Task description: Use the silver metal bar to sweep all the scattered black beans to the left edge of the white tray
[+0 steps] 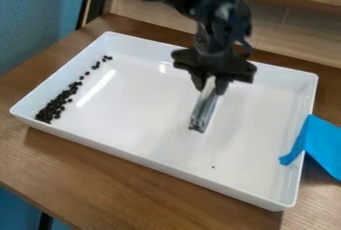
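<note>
"What does the black gripper (210, 84) hold?"

"A slim, shiny grey bar (203, 110), pinched between its fingers (198, 80) over a glossy white rectangular tray (160, 164); round black pellets (61, 101) cluster at nine o'clock; blue cloth (322, 143) drapes the rim at four; wood-grained bench (80, 169) beneath."

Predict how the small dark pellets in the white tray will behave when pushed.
The pellets will probably roll or scatter, as they look roundish and lie loose on a smooth, glossy floor. Each is likely light, being so tiny. The raised walls of the tray should keep most of them in.
</note>
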`<move>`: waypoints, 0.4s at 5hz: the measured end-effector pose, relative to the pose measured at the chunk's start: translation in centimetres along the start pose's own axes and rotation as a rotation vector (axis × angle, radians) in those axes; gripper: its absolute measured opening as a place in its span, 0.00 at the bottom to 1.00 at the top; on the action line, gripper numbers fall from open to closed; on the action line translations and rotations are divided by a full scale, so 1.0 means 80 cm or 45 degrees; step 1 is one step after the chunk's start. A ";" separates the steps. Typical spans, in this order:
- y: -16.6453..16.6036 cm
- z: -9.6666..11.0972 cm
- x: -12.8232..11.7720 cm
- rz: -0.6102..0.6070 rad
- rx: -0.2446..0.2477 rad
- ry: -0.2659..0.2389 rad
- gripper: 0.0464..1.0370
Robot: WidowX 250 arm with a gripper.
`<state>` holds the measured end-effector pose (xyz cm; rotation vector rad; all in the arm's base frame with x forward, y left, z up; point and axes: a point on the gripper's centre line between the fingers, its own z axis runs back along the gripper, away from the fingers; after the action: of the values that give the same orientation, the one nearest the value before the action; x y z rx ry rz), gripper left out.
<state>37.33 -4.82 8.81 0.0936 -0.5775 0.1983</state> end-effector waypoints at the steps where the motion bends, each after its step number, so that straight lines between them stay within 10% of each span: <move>1: -0.015 -0.027 -0.009 -0.018 0.057 0.008 0.34; 2: -0.025 -0.058 -0.011 -0.022 0.117 0.048 0.61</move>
<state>39.49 -6.24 4.36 0.1833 -0.5302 0.2091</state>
